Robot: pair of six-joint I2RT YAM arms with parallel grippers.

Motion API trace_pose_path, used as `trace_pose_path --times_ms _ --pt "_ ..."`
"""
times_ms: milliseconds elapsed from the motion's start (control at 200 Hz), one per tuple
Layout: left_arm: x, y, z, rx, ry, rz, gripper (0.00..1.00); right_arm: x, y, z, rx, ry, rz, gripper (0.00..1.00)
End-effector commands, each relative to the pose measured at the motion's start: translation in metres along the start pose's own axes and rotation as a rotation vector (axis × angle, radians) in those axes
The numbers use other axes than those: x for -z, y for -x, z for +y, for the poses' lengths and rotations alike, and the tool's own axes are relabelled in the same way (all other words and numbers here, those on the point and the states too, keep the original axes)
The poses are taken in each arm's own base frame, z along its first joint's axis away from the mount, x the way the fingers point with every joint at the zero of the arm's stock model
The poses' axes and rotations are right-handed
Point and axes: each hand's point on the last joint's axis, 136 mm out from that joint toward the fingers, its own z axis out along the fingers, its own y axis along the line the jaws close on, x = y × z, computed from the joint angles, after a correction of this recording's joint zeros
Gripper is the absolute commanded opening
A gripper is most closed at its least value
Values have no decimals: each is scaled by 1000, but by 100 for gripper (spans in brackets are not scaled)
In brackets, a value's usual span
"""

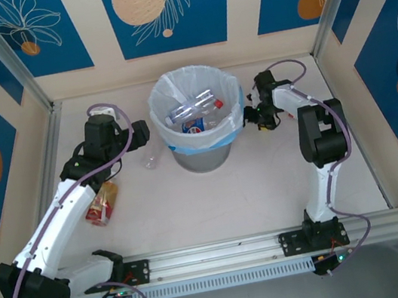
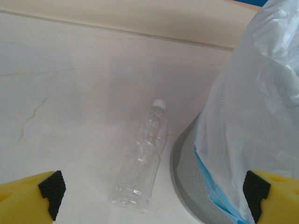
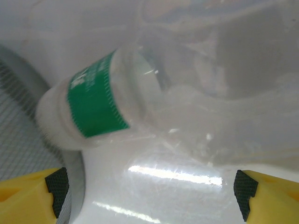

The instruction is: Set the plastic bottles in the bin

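Note:
The grey bin (image 1: 202, 156), lined with a white bag, stands at the table's middle back with several clear bottles (image 1: 194, 110) inside. On the table just left of it lies a clear white-capped bottle (image 1: 149, 157) (image 2: 142, 163). My left gripper (image 1: 140, 134) (image 2: 152, 193) hangs open above that bottle, touching nothing. A red-labelled bottle (image 1: 102, 204) lies under the left arm. My right gripper (image 1: 254, 117) (image 3: 149, 186) is beside the bin's right rim, open over a clear green-capped bottle (image 3: 93, 100) whose body fills the gap between the fingers.
The bin's mesh wall (image 2: 189, 172) and bag (image 2: 254, 107) are close on the left gripper's right. The mesh (image 3: 18, 121) also lies just left of the right gripper. Walls enclose the table at the back and sides.

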Motion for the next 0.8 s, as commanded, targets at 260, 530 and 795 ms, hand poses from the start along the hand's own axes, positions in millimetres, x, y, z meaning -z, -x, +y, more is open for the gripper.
trace_pose_path --times_ms 260,530,795 --pt "-3 0 5 15 13 -2 99 19 22 4 -176 68 -103 95" --pt "-10 -2 1 20 -2 15 99 26 61 -17 -431 -53 -241 100" --pt "-11 -3 4 11 14 16 99 10 76 -49 -634 -342 -264 100"
